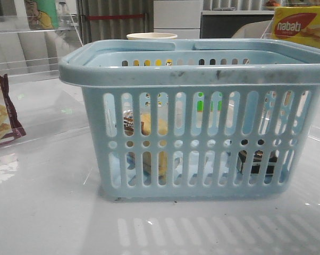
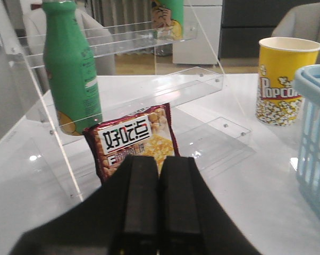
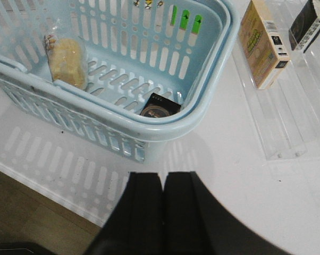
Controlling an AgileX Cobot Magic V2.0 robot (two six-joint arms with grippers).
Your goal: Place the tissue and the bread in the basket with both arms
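Left gripper (image 2: 159,199) and right gripper (image 3: 162,204): black fingers pressed together, holding nothing. Yellowish bread in clear packet (image 3: 66,61) and small dark flat tissue pack (image 3: 159,104) lie apart inside big light-blue plastic basket (image 1: 202,71).

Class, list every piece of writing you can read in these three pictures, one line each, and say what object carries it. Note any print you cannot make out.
"nabati": yellow and red cardboard box.
"POPCO", cut off by the basket: yellow paper popcorn cup.
"好吃点": maroon-edged plastic snack bag; the line beneath is partly hidden.
Unreadable, too small or blurred: green plastic bottle, tan cardboard box, bread packet label.
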